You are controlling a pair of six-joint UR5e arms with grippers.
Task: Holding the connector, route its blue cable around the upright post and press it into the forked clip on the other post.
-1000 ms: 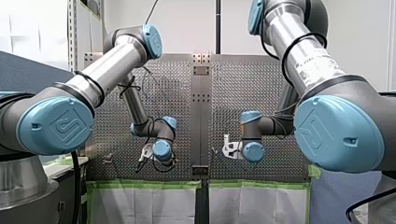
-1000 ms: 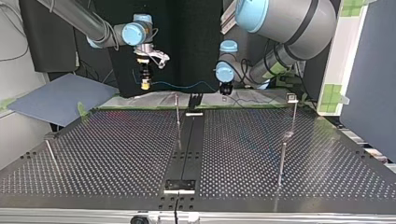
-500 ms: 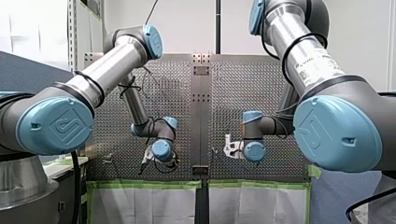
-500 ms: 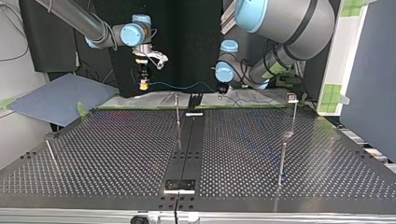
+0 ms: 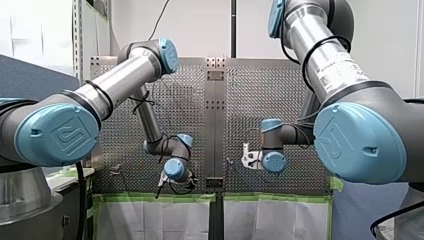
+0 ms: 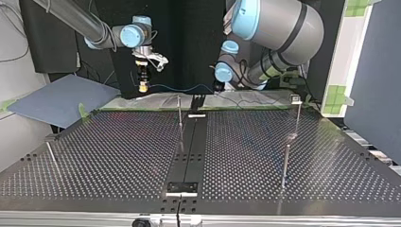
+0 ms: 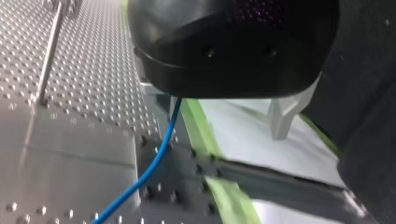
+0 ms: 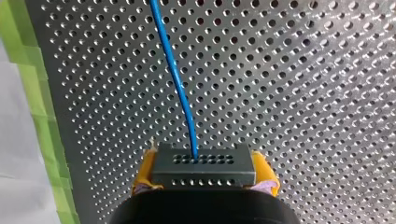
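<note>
My right claw was clamped with its yellow pads on the dark connector, so the blue cable ran straight out ahead of it over the holed table and could be steered from that end. The cable's far stretch came out from under my left claw, probably to keep it taut, though whether that claw was open or closed could not be told; the post and the clip stood well apart from both claws, untouched, so routing seemed not yet begun

A stylised "UR" emblem is embossed on the big round blue plastic joint caps; the silver arm tube's small label is illegible.
</note>
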